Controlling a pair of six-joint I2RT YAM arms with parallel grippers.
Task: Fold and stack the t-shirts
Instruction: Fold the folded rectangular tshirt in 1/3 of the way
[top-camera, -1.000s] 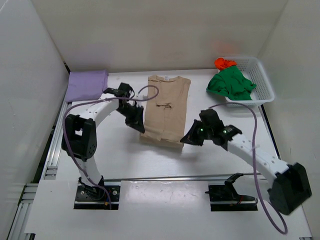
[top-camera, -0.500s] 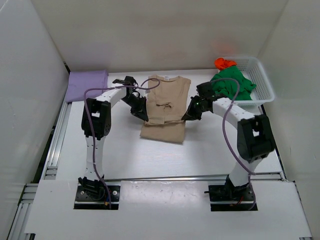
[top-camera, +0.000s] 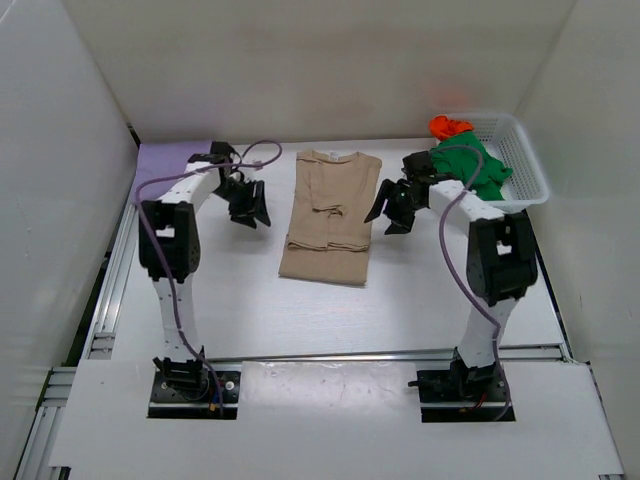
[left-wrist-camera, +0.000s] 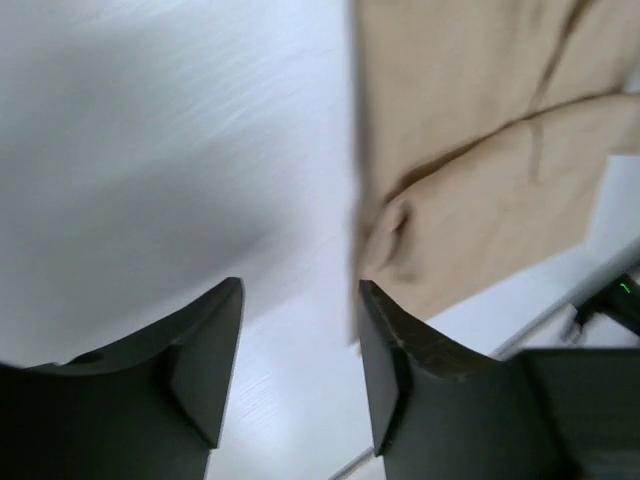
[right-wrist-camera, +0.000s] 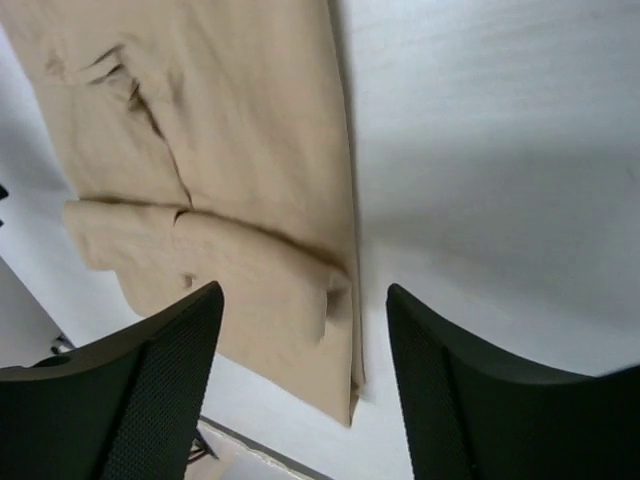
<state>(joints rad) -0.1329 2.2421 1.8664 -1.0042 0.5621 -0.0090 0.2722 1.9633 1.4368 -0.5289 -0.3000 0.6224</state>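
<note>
Beige t-shirt (top-camera: 328, 215) lay mid-frame on the worktop (top-camera: 300, 320), its sides folded in to a narrow strip. Left fingers (left-wrist-camera: 200, 370) and right fingers (right-wrist-camera: 450, 390) flanked it, spread and empty, probably poised for the crosswise fold.

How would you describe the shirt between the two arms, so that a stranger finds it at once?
On the white table, look in the middle, between the left gripper and the right gripper. The beige t-shirt lies flat there, folded into a long strip. Unlike it, the purple t-shirt sits at the far left corner and the green t-shirt spills from the basket on the right.
</note>
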